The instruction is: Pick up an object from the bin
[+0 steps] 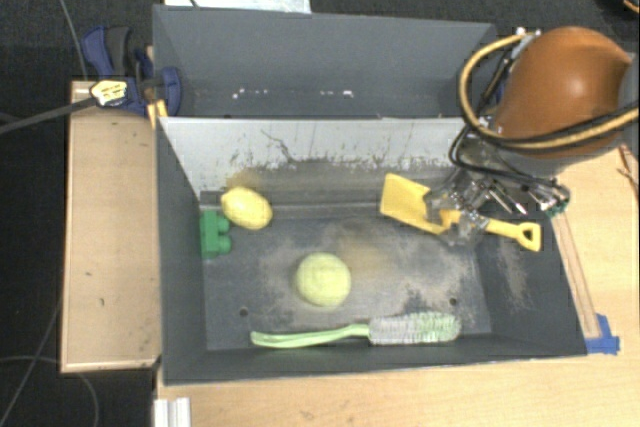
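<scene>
Grey metal bin (300, 65), sloped walls, floor scuffed and dusty. The arm (560, 80) enters from the right under an orange cover, with cables looped round it. The pincer (455, 215) is low in the right rear part of the bin, directly over a yellow toy scoop (408, 200). It sits at the point where the scoop's blade meets its handle (518, 235). The blade lies to the pincer's left against the foot of the back wall, and the handle runs out to the right towards the right wall. The pincer's metalwork overlaps the scoop at that junction; whether it is open or closed on the scoop cannot be told, and no grip is confirmed. The scoop appears to rest on the bin floor. Other contents lie well apart from the pincer. A lemon (246, 209) is at the left rear with a green block (213, 233) just beside it, against the left wall. A pale green ball (323, 278) lies near the middle of the floor. A light green brush (355, 330) lies along the front wall, bristles to the right.
</scene>
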